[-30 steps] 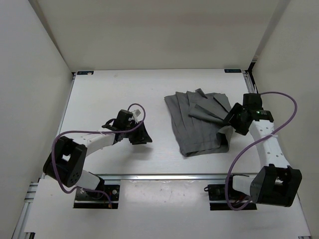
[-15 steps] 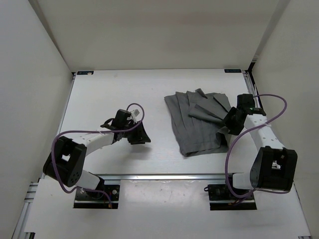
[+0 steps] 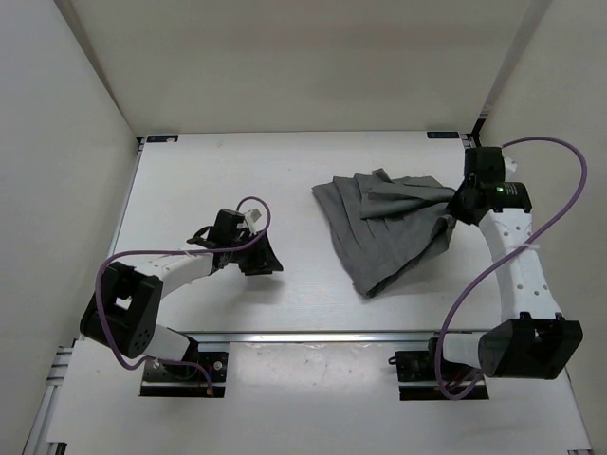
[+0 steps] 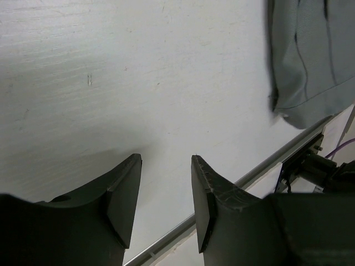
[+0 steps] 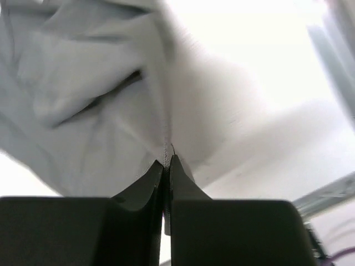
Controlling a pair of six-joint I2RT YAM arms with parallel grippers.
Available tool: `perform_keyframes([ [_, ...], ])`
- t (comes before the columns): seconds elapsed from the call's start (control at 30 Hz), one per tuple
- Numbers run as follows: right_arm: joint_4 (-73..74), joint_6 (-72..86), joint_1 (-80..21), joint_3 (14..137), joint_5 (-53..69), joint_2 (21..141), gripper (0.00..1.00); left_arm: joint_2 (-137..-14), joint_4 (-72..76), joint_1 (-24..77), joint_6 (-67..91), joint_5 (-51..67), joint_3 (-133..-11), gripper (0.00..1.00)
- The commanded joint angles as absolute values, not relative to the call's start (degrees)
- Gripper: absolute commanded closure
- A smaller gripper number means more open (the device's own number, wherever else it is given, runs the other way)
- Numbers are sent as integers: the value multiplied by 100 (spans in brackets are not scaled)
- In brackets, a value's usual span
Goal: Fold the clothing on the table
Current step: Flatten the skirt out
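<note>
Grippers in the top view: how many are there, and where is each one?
2. The left gripper is open above the bare table, to the left of the clothing. The right gripper is shut on the clothing's right edge. None seems hidden.

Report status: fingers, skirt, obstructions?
Left fingers open, over bare table, clear of skirt. Right fingers shut on skirt's right edge. Skirt rumpled, not yet folded. Nothing in the way.

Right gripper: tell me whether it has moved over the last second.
Yes. The right gripper, shut on the clothing, has moved toward the table's far right corner, pulling that edge along.
</note>
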State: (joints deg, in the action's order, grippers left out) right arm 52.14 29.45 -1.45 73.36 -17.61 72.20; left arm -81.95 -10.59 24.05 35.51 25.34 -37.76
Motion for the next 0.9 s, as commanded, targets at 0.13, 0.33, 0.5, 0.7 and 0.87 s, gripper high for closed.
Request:
perform_keyframes([
  [0.13,5705,2514,-464,7471,-2716,8320,100,-8104,-1695,2329,3173,2479,-3850,48],
  [0.33,5502,2365,-1930,9092,-1980,10332,100,-8297,-2048,2302,3067,2426,-3981,50],
  [0.5,4827,1846,-2636,11397,135,10776,100,-8235,-2091,2321,3137,2382,-4078,49],
  [0.7,2192,2600,-1647,10498,2494,8804,100,-8236,-2109,2329,3190,2320,-4192,49],
  [0.87,1097,3217,-215,7450,3039,7164,100,-8402,-1996,2557,3339,2364,-4184,50],
])
